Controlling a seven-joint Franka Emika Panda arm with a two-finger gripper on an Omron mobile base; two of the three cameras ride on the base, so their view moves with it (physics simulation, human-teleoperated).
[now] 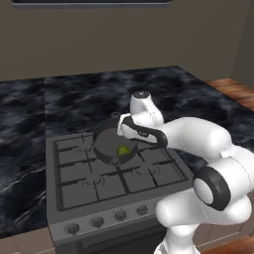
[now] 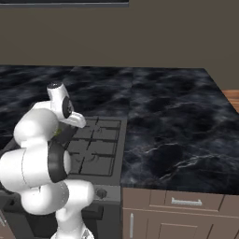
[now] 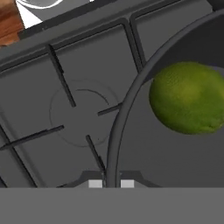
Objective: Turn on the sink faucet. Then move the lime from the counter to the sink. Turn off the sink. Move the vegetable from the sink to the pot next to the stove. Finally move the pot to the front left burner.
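The dark grey pot (image 1: pixel 105 143) sits over the stove (image 1: pixel 74 171) grates, toward the back middle; whether it rests on them I cannot tell. The yellow-green lime (image 1: pixel 120 149) lies inside it. My gripper (image 1: pixel 120 130) reaches down from the right and is shut on the pot's right rim. In the hand view the fingertips (image 3: pixel 95 184) pinch the pot rim (image 3: pixel 117 131) at the gripper (image 3: pixel 111 183), with the lime (image 3: pixel 188 97) large at the right inside the pot. The front left burner (image 1: pixel 82 186) lies bare under its grate. The sink and its faucet are out of view.
A row of round knobs (image 1: pixel 97 222) lines the stove front. Black marble counter (image 1: pixel 25 149) flanks the stove on the left, and counter (image 2: pixel 177 121) extends to the right above wooden drawers (image 2: pixel 186 203). A bare burner (image 3: pixel 81 114) shows beside the pot.
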